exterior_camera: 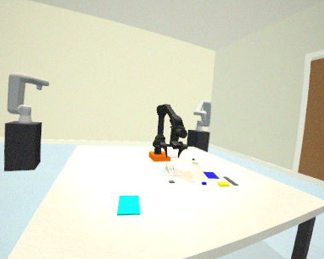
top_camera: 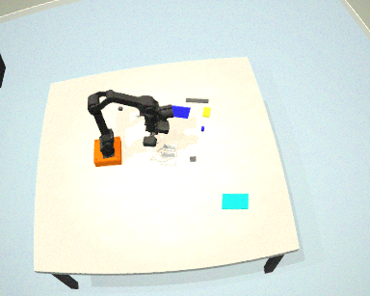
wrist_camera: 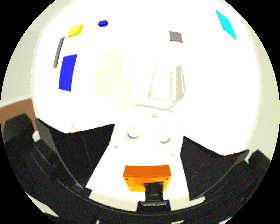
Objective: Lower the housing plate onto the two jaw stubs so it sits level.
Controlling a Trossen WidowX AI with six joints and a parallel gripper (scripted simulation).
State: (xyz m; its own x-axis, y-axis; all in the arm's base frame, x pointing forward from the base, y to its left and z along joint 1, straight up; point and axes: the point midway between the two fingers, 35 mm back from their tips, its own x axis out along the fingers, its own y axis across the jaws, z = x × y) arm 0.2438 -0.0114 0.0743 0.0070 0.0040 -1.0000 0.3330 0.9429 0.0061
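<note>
The white housing plate [wrist_camera: 149, 152] [exterior_camera: 173, 154] has two round holes and lies between the black fingers. My gripper [top_camera: 156, 134] [exterior_camera: 173, 152] [wrist_camera: 147, 133] is shut on this plate and holds it above the table. The pale base with the two jaws [top_camera: 169, 151] [exterior_camera: 170, 170] [wrist_camera: 162, 86] stands on the table, beyond the plate's far edge in the wrist view. The plate is higher than the jaws and to their robot side, not over them. The jaws' pins and stubs are too pale and small to make out.
Around the jaws lie a small grey block [top_camera: 193, 158] [wrist_camera: 175, 36], a blue plate [top_camera: 181, 112] [wrist_camera: 68, 73], a small blue block [top_camera: 202, 128], a yellow block [top_camera: 206, 112] and a grey bar [top_camera: 197, 100]. A cyan plate [top_camera: 235, 201] [exterior_camera: 128, 205] lies farther off. The orange arm base [top_camera: 107, 158] is behind.
</note>
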